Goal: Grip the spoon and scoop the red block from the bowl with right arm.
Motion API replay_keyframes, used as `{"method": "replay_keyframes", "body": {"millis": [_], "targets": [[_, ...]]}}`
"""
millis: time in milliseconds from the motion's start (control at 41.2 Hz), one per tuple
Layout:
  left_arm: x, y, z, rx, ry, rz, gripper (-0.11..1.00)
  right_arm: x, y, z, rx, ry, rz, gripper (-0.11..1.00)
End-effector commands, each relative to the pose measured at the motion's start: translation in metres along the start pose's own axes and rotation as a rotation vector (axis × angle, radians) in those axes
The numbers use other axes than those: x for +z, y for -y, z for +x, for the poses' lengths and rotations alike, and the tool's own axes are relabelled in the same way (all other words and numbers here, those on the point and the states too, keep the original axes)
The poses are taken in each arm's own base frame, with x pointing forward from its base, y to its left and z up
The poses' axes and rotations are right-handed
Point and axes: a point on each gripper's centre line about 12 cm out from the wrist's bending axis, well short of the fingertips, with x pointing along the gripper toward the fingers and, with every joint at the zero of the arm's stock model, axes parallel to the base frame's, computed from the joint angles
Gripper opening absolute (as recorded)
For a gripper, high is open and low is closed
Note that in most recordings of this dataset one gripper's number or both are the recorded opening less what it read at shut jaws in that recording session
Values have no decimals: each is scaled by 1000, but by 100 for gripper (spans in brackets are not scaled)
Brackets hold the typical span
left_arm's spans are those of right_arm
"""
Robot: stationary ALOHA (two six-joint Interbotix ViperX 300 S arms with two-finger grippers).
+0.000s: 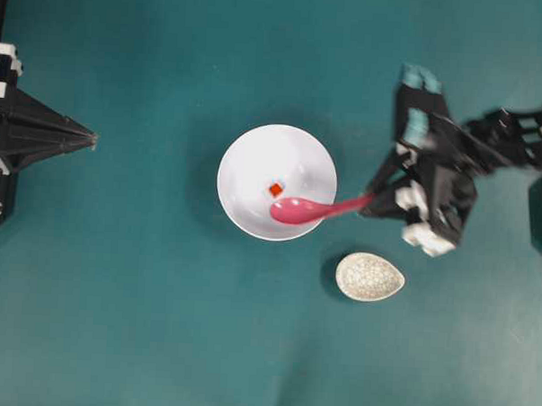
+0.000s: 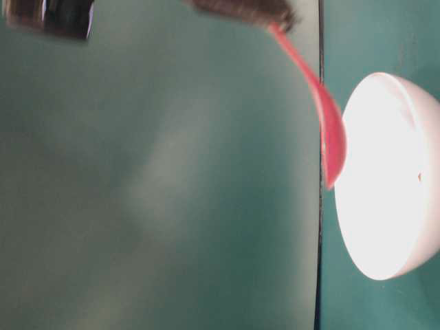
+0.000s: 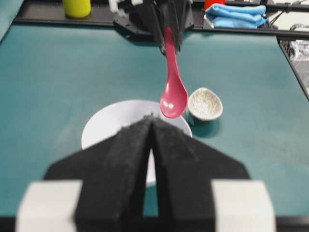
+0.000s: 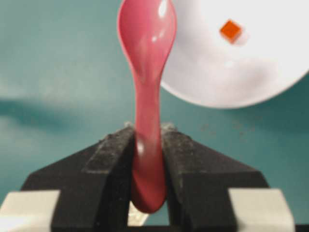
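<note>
Two fingers of my right gripper clamp the spoon by its handle, one pad pressing each side, the handle's end poking out behind them. Ahead of my grip the pink scoop hangs in the air above the near rim of the bowl, tilted downward toward it. Inside the bowl, beside the scoop near its tip and apart from it, sits the red block. Beside my gripper, off the bowl's edge, lies a speckled dish. Across the bowl, my left gripper is pressed closed, holding nothing.
</note>
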Motion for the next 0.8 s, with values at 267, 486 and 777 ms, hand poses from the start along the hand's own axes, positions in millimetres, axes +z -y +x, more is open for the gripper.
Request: {"method": "replay_keyframes", "body": {"millis": [267, 486, 777], "targets": [[2, 0, 0, 3, -35, 3, 0, 57, 3, 22, 23, -182, 87, 22], [2, 0, 1, 3, -37, 4, 0, 66, 15, 33, -113, -365, 65, 22], [2, 0, 1, 3, -34, 20, 0, 72, 10, 38, -175, -502, -8, 22]]}}
